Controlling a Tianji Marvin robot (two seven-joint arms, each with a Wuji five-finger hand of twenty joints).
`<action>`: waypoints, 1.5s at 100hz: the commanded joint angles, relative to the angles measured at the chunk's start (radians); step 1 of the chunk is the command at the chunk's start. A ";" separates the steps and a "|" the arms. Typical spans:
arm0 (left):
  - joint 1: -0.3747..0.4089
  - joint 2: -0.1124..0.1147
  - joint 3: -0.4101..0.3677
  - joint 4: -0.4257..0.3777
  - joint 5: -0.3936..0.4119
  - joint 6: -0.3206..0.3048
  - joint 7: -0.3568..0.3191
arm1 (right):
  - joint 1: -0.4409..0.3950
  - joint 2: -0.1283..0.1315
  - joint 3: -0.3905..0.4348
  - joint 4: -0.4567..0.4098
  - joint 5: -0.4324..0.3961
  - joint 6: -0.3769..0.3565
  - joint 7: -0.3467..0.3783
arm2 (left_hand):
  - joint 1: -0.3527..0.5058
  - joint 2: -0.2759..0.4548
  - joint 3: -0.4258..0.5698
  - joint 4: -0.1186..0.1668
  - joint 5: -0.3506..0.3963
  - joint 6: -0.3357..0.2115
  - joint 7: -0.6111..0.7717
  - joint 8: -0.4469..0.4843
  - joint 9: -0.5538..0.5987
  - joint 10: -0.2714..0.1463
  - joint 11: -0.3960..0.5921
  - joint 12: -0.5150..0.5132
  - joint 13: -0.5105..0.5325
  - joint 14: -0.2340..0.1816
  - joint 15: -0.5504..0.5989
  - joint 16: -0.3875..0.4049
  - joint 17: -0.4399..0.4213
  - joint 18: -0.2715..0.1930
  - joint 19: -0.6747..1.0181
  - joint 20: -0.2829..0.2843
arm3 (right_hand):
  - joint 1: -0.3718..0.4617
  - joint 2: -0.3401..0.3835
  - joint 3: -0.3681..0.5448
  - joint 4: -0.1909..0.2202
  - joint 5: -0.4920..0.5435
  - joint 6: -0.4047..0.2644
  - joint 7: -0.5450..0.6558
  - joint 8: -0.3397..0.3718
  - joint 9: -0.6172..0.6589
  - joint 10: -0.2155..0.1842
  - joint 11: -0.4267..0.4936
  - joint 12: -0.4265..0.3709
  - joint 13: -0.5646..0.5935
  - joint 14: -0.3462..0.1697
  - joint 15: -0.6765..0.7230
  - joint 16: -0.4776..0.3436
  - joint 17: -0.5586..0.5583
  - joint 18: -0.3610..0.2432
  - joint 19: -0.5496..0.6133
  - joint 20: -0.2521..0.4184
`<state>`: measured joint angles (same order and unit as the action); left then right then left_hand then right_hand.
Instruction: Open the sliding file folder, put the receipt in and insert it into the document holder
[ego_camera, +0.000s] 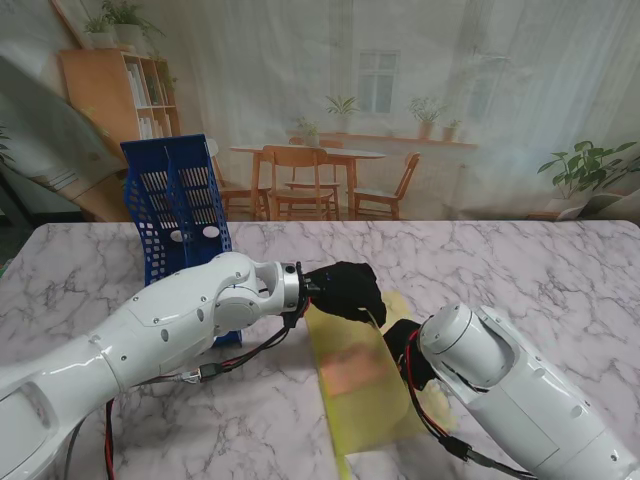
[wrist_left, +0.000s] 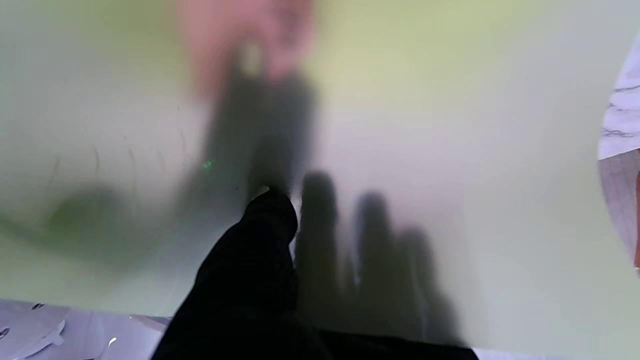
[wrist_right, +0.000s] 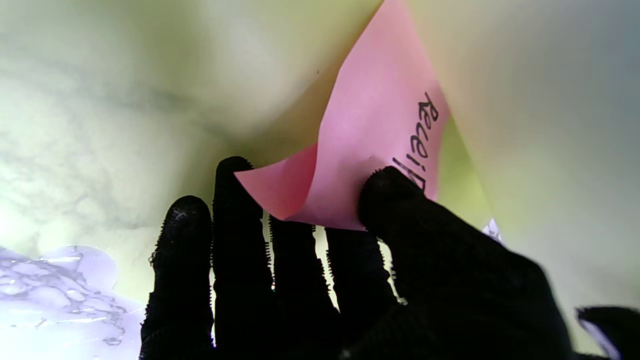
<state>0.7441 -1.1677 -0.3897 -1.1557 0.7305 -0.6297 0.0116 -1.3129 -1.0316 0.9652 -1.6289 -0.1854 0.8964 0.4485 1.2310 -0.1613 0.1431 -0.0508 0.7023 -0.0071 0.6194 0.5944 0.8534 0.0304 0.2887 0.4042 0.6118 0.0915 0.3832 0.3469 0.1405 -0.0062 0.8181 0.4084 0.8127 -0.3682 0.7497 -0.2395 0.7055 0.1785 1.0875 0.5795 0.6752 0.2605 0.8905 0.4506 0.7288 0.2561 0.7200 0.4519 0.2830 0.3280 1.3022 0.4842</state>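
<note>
A translucent yellow folder (ego_camera: 372, 400) lies in front of me in the stand view, its upper sheet lifted. My left hand (ego_camera: 345, 290) is shut on that sheet's far edge: the thumb (wrist_left: 260, 240) presses one side and the fingers show darkly through the plastic (wrist_left: 450, 125). Between the yellow sheets (wrist_right: 150, 75), my right hand (wrist_right: 320, 270) pinches the pink receipt (wrist_right: 370, 140), thumb on top and fingers underneath. From the stand, the receipt (ego_camera: 350, 372) shows as a pink patch through the folder, and the right hand (ego_camera: 402, 345) is mostly hidden. The blue document holder (ego_camera: 180, 205) stands upright at far left.
The marble table (ego_camera: 540, 270) stretches to the right and far side. My left forearm (ego_camera: 190, 320) crosses just in front of the holder. My right forearm (ego_camera: 520, 400) fills the near right corner. A printed backdrop hangs behind the table.
</note>
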 joint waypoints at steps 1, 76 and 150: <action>-0.002 -0.002 0.001 -0.004 0.001 -0.003 -0.015 | 0.004 0.001 0.000 0.005 0.010 -0.004 0.001 | 0.060 0.066 0.056 0.014 0.083 -0.032 0.208 0.063 0.027 -0.004 0.012 0.007 0.010 0.011 0.026 0.008 -0.008 -0.033 0.037 0.015 | 0.039 0.047 -0.007 0.035 -0.019 -0.043 0.033 0.026 -0.027 -0.010 0.046 0.013 -0.001 -0.007 0.059 0.013 -0.004 -0.002 0.035 0.014; 0.002 0.000 -0.004 -0.007 0.004 -0.002 -0.015 | -0.050 -0.019 0.075 0.014 0.015 -0.049 -0.035 | 0.060 0.067 0.055 0.014 0.081 -0.032 0.208 0.064 0.026 -0.002 0.013 0.007 0.009 0.013 0.027 0.009 -0.009 -0.033 0.037 0.015 | -0.331 0.170 -0.279 0.150 -0.197 -0.144 -0.542 -0.077 -0.315 -0.024 -0.099 -0.027 -0.295 -0.036 -0.041 0.017 -0.167 -0.091 -0.028 0.059; 0.003 0.001 -0.004 -0.006 0.009 0.001 -0.012 | -0.071 -0.001 0.078 -0.022 -0.009 -0.050 -0.005 | 0.060 0.068 0.054 0.014 0.080 -0.031 0.207 0.063 0.026 -0.002 0.013 0.006 0.010 0.013 0.027 0.009 -0.009 -0.033 0.038 0.015 | -0.323 0.178 -0.303 0.151 -0.105 -0.183 -0.566 -0.133 -0.307 -0.032 -0.139 -0.055 -0.317 -0.041 -0.060 0.008 -0.177 -0.091 -0.031 0.070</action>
<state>0.7494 -1.1663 -0.3939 -1.1600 0.7356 -0.6285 0.0102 -1.3684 -1.0328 1.0379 -1.6484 -0.1884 0.8458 0.4408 1.2310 -0.1613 0.1431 -0.0508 0.7023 -0.0071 0.6223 0.5944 0.8534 0.0304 0.2887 0.4042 0.6118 0.0915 0.3880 0.3469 0.1405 -0.0062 0.8181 0.4084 0.5559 -0.1939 0.4833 -0.1020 0.6445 0.0252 0.5508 0.4291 0.3966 0.2393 0.7790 0.4017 0.4593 0.2121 0.7390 0.4972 0.1241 0.2594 1.2708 0.5491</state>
